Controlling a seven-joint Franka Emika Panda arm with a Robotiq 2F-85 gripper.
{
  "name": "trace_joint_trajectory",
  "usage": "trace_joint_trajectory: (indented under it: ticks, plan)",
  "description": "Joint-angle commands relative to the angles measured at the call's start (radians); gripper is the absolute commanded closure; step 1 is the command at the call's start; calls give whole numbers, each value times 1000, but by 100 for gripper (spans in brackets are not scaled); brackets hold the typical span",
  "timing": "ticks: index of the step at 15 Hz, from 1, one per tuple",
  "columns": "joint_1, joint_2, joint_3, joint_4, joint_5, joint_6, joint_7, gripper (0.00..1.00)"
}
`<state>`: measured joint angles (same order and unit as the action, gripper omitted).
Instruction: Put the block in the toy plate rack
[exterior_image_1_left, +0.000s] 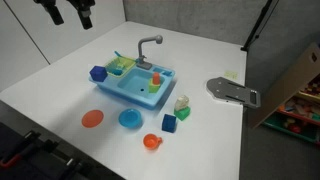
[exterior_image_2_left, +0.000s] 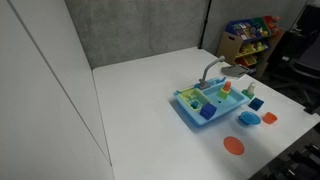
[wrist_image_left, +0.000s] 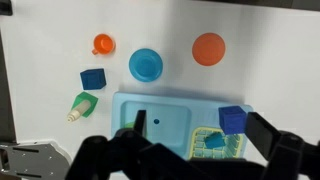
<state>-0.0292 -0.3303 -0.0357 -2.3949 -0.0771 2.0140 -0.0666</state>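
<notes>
A dark blue block (wrist_image_left: 232, 119) rests on the corner of the light blue toy sink (wrist_image_left: 150, 115), beside the yellow-green plate rack (wrist_image_left: 215, 143), which holds a teal piece. The same block (exterior_image_1_left: 97, 73) and rack (exterior_image_1_left: 122, 64) show in an exterior view. A second blue block (wrist_image_left: 93, 79) lies on the table, also seen in both exterior views (exterior_image_1_left: 169, 124) (exterior_image_2_left: 257, 104). My gripper (wrist_image_left: 200, 130) is open and empty. It hangs high above the table, over the sink's rack end, and shows at the top of an exterior view (exterior_image_1_left: 70, 12).
An orange plate (wrist_image_left: 208, 48), a blue bowl (wrist_image_left: 146, 65), an orange cup (wrist_image_left: 103, 44) and a green-and-white toy (wrist_image_left: 82, 104) lie in front of the sink. A grey metal piece (exterior_image_1_left: 232, 91) lies near the table edge. A toy shelf (exterior_image_2_left: 245, 35) stands beyond the table.
</notes>
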Motion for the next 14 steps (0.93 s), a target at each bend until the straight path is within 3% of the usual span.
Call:
trace_joint_trajectory:
  ticks: [1,7,14]
  plan:
    - [0,0,0,1,0,-2,0,0]
    - [9,40,7,30,16,1,11,0]
    - [45,194,52,140,43,-2,66,0]
